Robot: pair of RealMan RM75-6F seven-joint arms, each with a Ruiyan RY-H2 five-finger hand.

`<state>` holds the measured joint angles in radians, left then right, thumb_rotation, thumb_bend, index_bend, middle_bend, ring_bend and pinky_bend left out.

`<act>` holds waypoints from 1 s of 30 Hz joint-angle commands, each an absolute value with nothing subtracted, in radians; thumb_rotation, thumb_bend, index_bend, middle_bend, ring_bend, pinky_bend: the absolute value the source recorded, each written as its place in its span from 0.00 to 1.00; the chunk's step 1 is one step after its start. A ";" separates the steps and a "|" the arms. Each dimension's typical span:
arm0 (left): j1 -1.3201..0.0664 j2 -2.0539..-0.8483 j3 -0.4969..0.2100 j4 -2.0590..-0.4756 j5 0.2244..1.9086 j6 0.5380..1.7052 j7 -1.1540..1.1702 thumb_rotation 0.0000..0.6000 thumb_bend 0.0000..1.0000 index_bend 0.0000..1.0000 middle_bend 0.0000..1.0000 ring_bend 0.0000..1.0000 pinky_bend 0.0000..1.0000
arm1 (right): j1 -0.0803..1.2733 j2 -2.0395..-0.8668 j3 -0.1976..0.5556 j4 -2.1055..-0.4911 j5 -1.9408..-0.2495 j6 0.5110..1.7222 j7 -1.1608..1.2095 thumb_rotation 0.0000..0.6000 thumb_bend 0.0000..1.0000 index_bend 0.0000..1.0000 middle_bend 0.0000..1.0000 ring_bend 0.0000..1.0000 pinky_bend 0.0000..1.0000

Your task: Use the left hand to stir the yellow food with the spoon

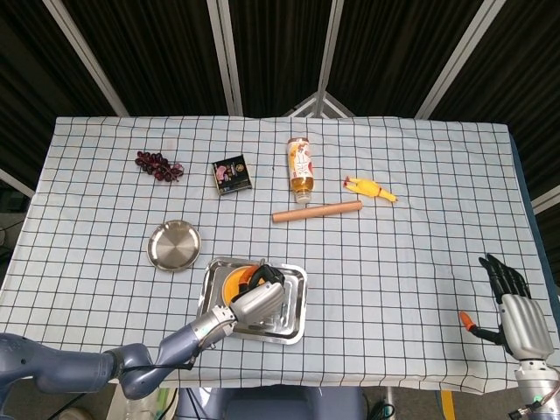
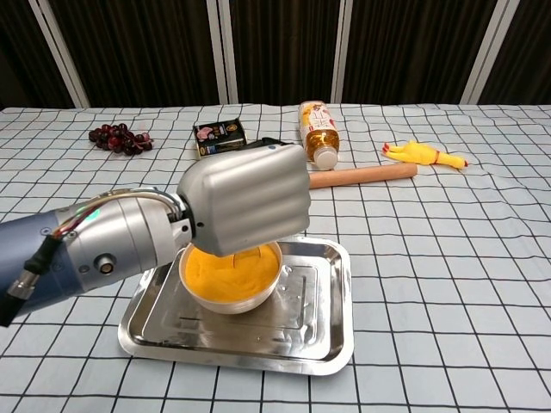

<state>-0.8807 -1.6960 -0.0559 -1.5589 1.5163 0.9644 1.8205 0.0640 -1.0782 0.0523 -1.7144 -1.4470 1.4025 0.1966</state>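
While the left hand (image 2: 245,209) hangs directly over the bowl (image 2: 230,277) of yellow food (image 2: 225,268), its back covers only part of the chest view and leaves most of the bowl and tray in sight. The fingers look curled in, as around a handle, and part of a clear spoon shows in the food below the hand, so I judge that the spoon is held there and dipped into the food. The bowl sits inside the steel tray (image 2: 329,342) near the front edge of the table (image 1: 420,201), and the food looks smooth and level where it shows past the hand.

The right hand (image 1: 516,317) rests at the far right corner, fingers spread and holding nothing, well apart from the tray.

As for progress, the hand is in place over the bowl, which suggests the stirring is under way rather than finished; how many turns remain cannot be read from these views. What seems left is to carry on circling the spoon through the food without tipping the bowl or dragging it across the tray
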 commanded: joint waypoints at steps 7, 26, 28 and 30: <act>-0.877 -1.654 -0.052 -1.604 1.511 0.972 1.840 1.00 0.55 0.79 1.00 1.00 1.00 | 0.066 -1.077 0.052 -1.715 -1.445 1.397 0.199 1.00 0.34 0.00 0.00 0.00 0.00; -0.876 -1.561 -0.047 -1.678 1.519 0.981 1.865 1.00 0.55 0.79 1.00 1.00 1.00 | 0.067 -1.077 0.052 -1.717 -1.442 1.393 0.192 1.00 0.34 0.00 0.00 0.00 0.00; -0.890 -1.543 -0.026 -1.673 1.532 0.947 1.897 1.00 0.54 0.79 1.00 1.00 1.00 | 0.067 -1.077 0.051 -1.717 -1.442 1.393 0.192 1.00 0.34 0.00 0.00 0.00 0.00; -0.902 -1.527 -0.009 -1.673 1.544 0.915 1.913 1.00 0.54 0.79 1.00 1.00 1.00 | 0.066 -1.077 0.051 -1.717 -1.443 1.395 0.192 1.00 0.34 0.00 0.00 0.00 0.00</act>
<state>-0.8885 -1.5444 -0.0281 -1.6761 1.5312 0.9423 1.8924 0.0662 -1.0770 0.0514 -1.7167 -1.4432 1.3947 0.1923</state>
